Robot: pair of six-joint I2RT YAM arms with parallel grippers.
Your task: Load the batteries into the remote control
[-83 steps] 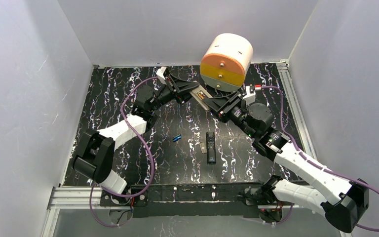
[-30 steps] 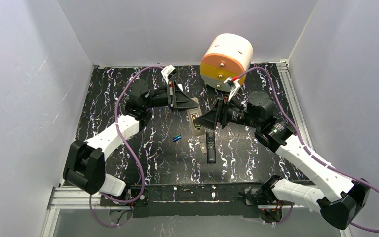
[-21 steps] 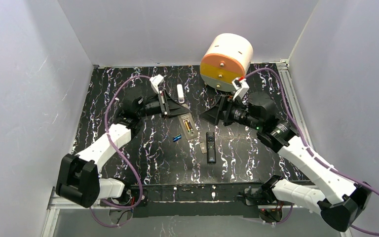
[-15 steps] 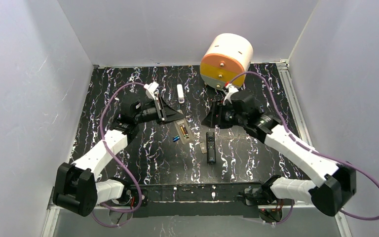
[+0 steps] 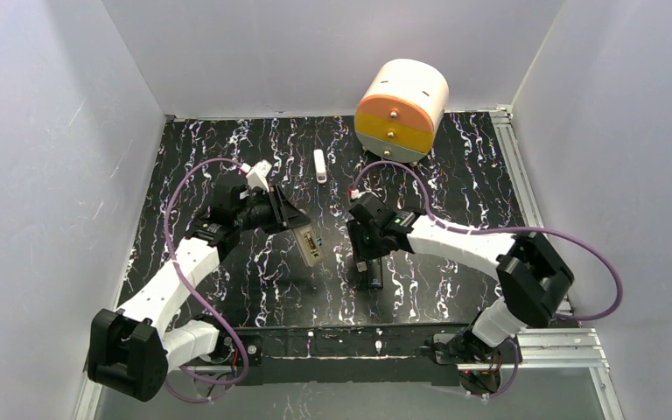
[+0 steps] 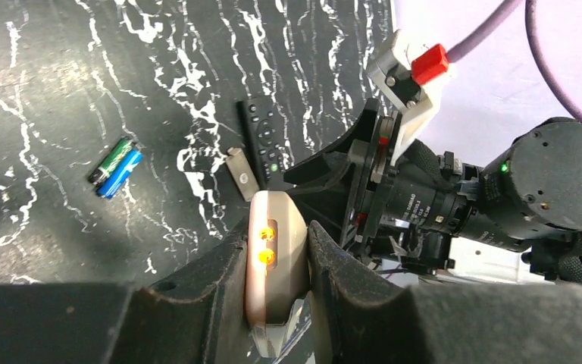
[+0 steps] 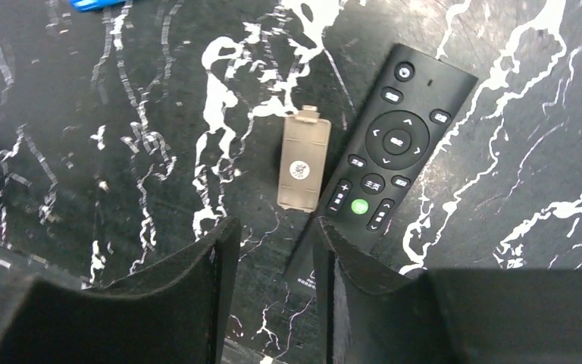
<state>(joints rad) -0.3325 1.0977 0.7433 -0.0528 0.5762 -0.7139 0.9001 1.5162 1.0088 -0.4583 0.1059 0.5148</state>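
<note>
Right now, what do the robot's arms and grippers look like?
The left arm and right arm are white shells with black joints, each with a purple cable. The left gripper and right gripper have black wedge-shaped fingers.

Lab test cell — white encl. walls [image 5: 52, 131], alu rail [image 5: 518, 171], black marbled mat [image 5: 455, 175].
</note>
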